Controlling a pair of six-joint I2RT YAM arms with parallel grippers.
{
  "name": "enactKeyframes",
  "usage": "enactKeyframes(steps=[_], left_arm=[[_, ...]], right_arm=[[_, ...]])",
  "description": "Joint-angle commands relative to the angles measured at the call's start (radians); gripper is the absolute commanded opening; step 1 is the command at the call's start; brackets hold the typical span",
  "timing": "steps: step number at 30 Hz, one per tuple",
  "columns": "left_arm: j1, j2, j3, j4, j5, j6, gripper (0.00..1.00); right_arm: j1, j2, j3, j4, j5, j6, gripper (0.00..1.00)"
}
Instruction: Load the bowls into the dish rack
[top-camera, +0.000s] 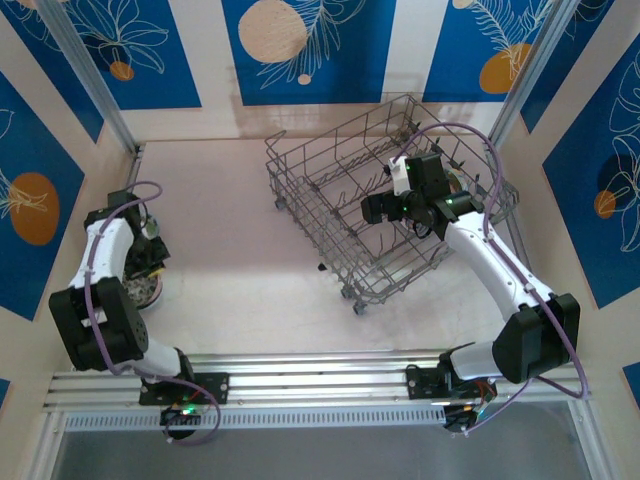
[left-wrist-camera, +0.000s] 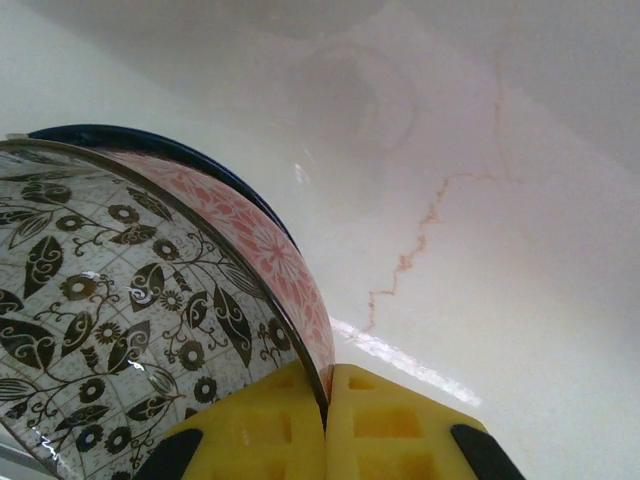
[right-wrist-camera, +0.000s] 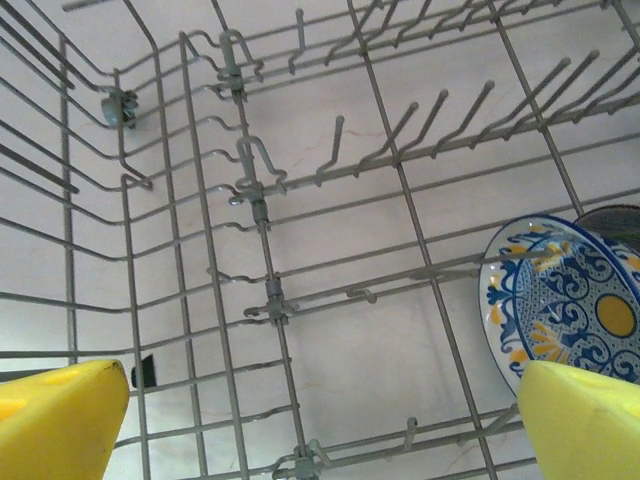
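In the left wrist view my left gripper (left-wrist-camera: 326, 420) is shut on the rim of a bowl (left-wrist-camera: 120, 320), pink outside with dark flowers on grey-white inside. A dark blue rim of another bowl (left-wrist-camera: 170, 140) shows just behind it. From above, the left gripper (top-camera: 150, 262) is at the table's left side over the bowls (top-camera: 143, 291). My right gripper (top-camera: 375, 208) hangs open inside the grey wire dish rack (top-camera: 330, 170). Its yellow fingers (right-wrist-camera: 60, 420) stand wide apart over the rack's tines (right-wrist-camera: 255, 200), with nothing between them. A blue, yellow and white bowl (right-wrist-camera: 565, 300) leans in the rack to the right.
The rack stands askew at the back right of the pale marbled table (top-camera: 230, 220). Walls with blue panels close in the left, back and right. The arms' rail (top-camera: 320, 375) runs along the near edge.
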Motion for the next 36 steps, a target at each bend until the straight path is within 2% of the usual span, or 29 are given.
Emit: enactKeyframes(steps=[1,8,13,16,20,26,31,36], left_arm=[[0.011,-0.053,0.032,-0.039,0.050,-0.020,0.04],[0.008,-0.118,0.049,-0.049,0.105,-0.047,0.00],[0.002,-0.212,0.085,-0.029,0.209,-0.118,0.00],[-0.028,-0.256,0.123,-0.011,0.256,-0.187,0.00],[-0.100,-0.331,0.145,0.085,0.309,-0.376,0.00],[-0.310,-0.407,0.143,0.295,0.218,-0.659,0.00],[-0.460,-0.402,0.152,0.434,0.099,-0.834,0.00],[-0.571,-0.380,0.171,0.477,-0.001,-0.966,0.00]], right_arm=[[-0.004,-0.030,0.040,-0.015,-0.057,0.027,1.00],[0.006,-0.064,0.052,-0.030,-0.078,0.039,1.00],[0.031,-0.074,0.080,-0.051,-0.084,0.056,1.00],[0.065,-0.074,0.112,-0.066,-0.061,0.071,0.99],[0.136,-0.065,0.154,-0.074,-0.048,0.092,0.97],[0.306,-0.055,0.170,0.002,0.025,0.130,0.92],[0.469,-0.007,0.153,0.173,0.071,0.166,0.79],[0.600,0.084,0.157,0.350,0.167,0.180,0.68]])
